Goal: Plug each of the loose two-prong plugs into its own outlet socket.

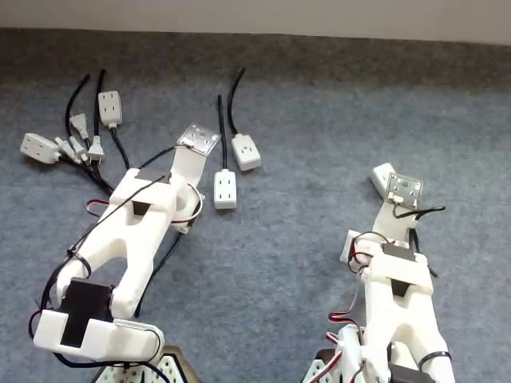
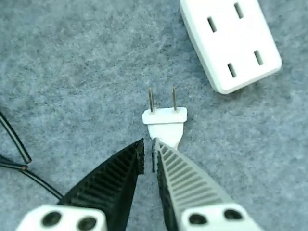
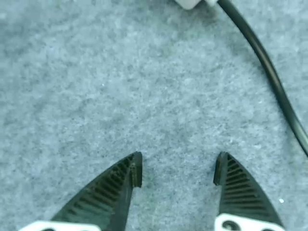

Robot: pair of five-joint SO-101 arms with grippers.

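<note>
left hand (image 2: pixel 148 155) shut — not pinching plug (image 2: pixel 164 122)

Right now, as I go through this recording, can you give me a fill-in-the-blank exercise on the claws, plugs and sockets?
1. The white plug lying at the tip of the left claw has ___ metal prongs.
2. The outlet socket ahead of those prongs shows ___ slots.
3. The right claw hangs over the grey carpet with its jaws ___.
4. The cable near the right claw is ___ in colour.

Missing words: two; four; open; black.
</note>
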